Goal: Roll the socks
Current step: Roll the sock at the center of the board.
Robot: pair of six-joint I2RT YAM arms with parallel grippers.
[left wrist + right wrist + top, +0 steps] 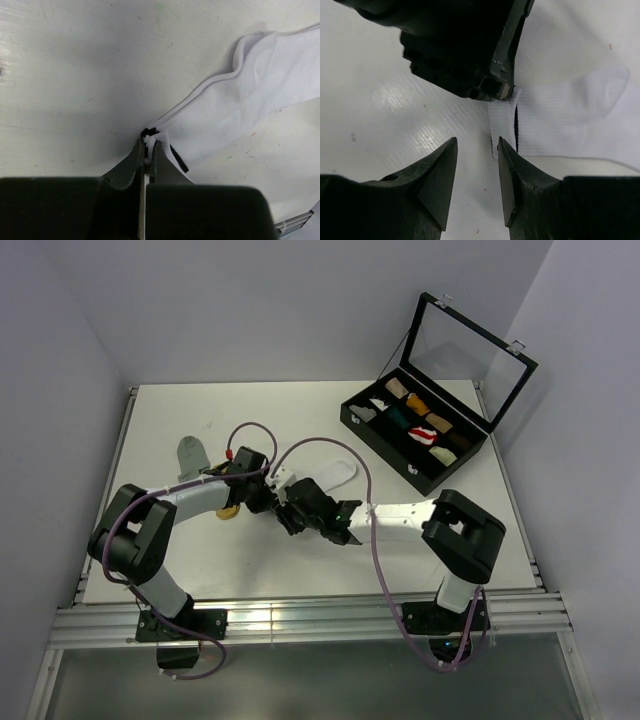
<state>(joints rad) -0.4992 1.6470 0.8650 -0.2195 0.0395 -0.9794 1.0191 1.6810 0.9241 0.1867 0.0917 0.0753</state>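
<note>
Pinching striped cuff of white sock (pixel 240 100) tight in left claw (pixel 148 145), down on counter (pixel 75 75). Leaving rest of sock flat at counter centre. Holding right claw (pixel 477 145) half-parted just beside same cuff, gripping nothing. Spotting grey sock (pixel 192 453) far-left, mustard sock (pixel 228 512) peeking under left arm (pixel 190 495).

We count three socks: one grey sock (pixel 192 454), one mustard-yellow sock (pixel 228 512) (mostly hidden under an arm) and one white sock (pixel 338 474). We count two robot arms, one left arm (pixel 185 495) and one right arm (pixel 400 512), and one black case (pixel 385 452), its fabric rolls (pixel 415 400) too small to count.
</note>
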